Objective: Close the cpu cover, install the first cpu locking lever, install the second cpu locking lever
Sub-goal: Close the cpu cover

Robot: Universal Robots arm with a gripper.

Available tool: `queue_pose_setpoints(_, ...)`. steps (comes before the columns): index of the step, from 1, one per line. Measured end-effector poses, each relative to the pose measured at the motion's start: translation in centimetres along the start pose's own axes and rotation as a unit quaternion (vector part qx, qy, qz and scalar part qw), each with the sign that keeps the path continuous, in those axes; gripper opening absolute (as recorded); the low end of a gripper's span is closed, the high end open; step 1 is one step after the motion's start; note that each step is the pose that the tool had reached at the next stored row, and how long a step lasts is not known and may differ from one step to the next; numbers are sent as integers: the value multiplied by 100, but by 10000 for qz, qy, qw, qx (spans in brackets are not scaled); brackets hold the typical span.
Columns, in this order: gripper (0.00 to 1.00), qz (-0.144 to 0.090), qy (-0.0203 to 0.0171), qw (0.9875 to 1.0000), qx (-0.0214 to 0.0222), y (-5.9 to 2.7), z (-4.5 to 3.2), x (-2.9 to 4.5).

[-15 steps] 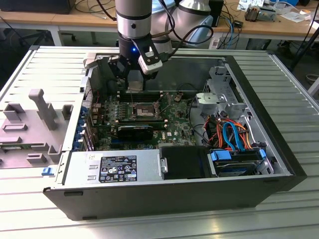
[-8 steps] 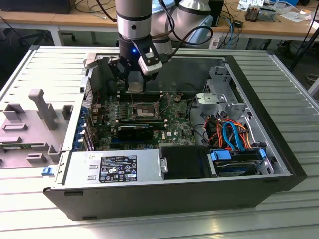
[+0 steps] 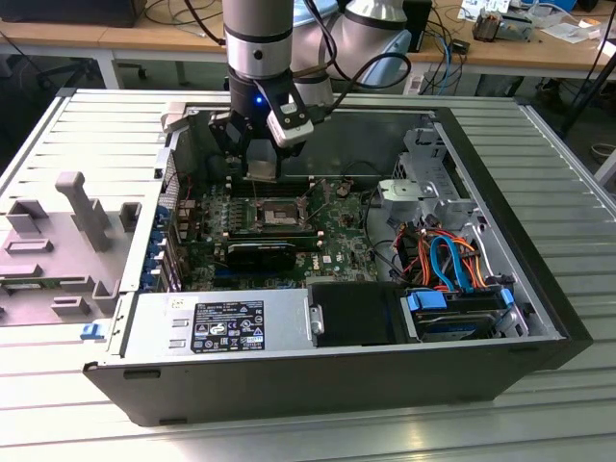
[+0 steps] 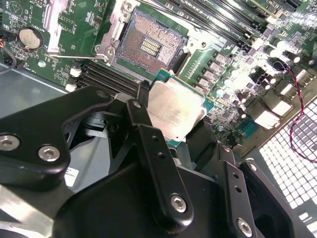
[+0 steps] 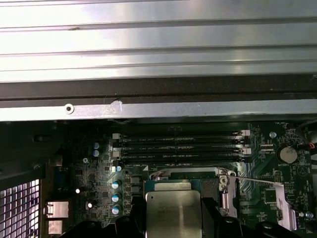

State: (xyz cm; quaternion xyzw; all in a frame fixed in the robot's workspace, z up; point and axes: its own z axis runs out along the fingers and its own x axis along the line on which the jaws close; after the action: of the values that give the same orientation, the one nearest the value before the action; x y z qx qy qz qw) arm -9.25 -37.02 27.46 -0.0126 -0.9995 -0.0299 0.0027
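One arm (image 3: pixel 258 48) upright, tool (image 4: pixel 174 116) clamping cpu chip (image 4: pixel 176 105) above open socket (image 4: pixel 148 44)

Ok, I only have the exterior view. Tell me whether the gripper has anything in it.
Observer: In the second wrist view the gripper is shut on a square silver-topped chip.
Operator: Check the socket.
Observer: Second wrist view again: the socket is bare, its pins exposed.
Operator: Now the cpu cover.
Observer: In the first wrist view the cpu cover is swung open beside the socket, not over it.
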Motion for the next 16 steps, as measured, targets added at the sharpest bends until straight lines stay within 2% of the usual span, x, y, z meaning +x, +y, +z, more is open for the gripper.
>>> queue_pose_setpoints(16, 55, 0, -1, 10000, 41, -2, 14, 0)
